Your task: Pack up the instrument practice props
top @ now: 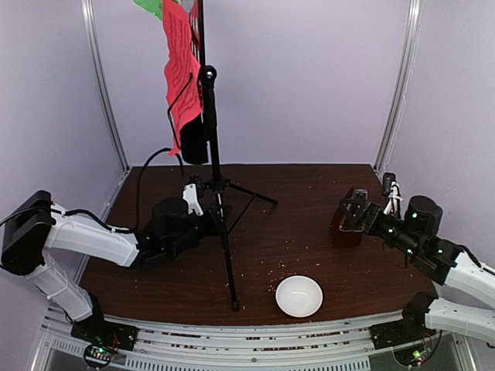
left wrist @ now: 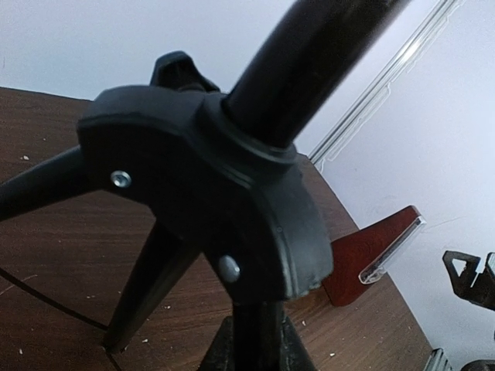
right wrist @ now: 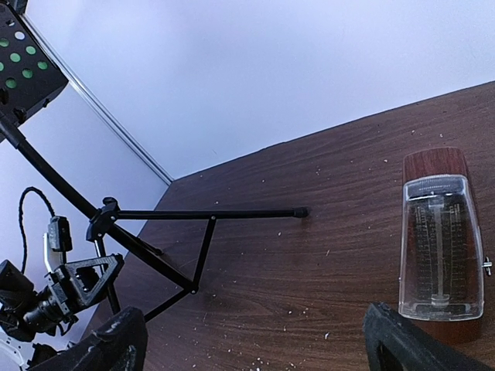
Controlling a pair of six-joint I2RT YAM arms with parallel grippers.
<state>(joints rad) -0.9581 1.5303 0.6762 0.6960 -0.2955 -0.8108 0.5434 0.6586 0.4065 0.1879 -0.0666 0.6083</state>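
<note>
Black stand point(top: 224, 232): top cut off, hub point(left wrist: 209, 193) fills my left cam
Left gripper point(top: 207, 215): at the hub, grip hidden, can't tell
Right gripper point(right wrist: 255, 332): spread wide, empty
Metronome point(right wrist: 435, 239): base partly behind my finger

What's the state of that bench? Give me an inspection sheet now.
Surface: brown table, speckled with crumbs.
Job's things: music stand upright; red sheet and green sheet on it; metronome upright, cover on.
Clutter: white bowl near front edge.
Grippers: left gripper at stand's leg hub, state unclear; right gripper open, facing metronome.
Cables: black cable loops behind left arm.
Surroundings: pale walls, metal frame posts.
</note>
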